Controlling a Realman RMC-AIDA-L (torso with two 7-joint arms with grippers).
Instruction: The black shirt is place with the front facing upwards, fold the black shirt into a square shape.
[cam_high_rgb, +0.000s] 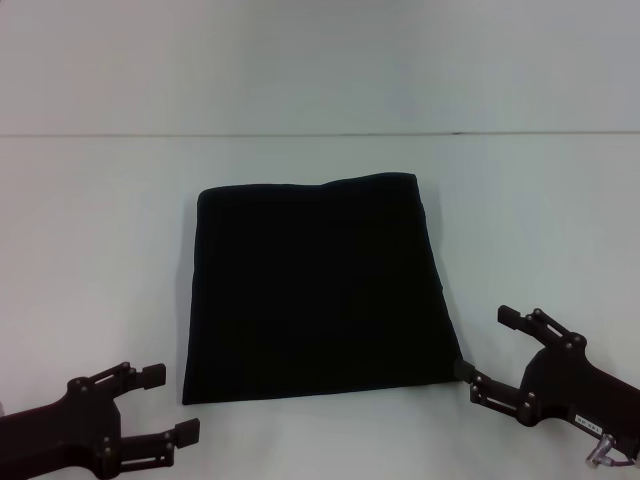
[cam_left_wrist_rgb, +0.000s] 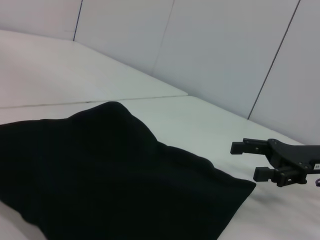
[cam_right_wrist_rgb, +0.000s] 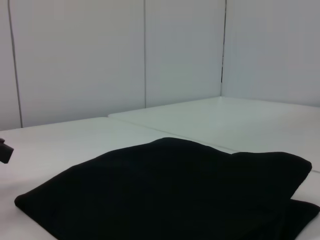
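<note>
The black shirt (cam_high_rgb: 315, 290) lies flat on the white table as a roughly square folded stack; no lettering or label shows. It also shows in the left wrist view (cam_left_wrist_rgb: 110, 180) and the right wrist view (cam_right_wrist_rgb: 175, 195). My left gripper (cam_high_rgb: 168, 403) is open and empty, just off the shirt's near left corner. My right gripper (cam_high_rgb: 490, 348) is open and empty, its lower finger close to the shirt's near right corner. The left wrist view shows the right gripper (cam_left_wrist_rgb: 250, 161) beyond that corner.
The white table (cam_high_rgb: 100, 250) stretches around the shirt on all sides, with a seam line across it behind the shirt. White wall panels stand at the back.
</note>
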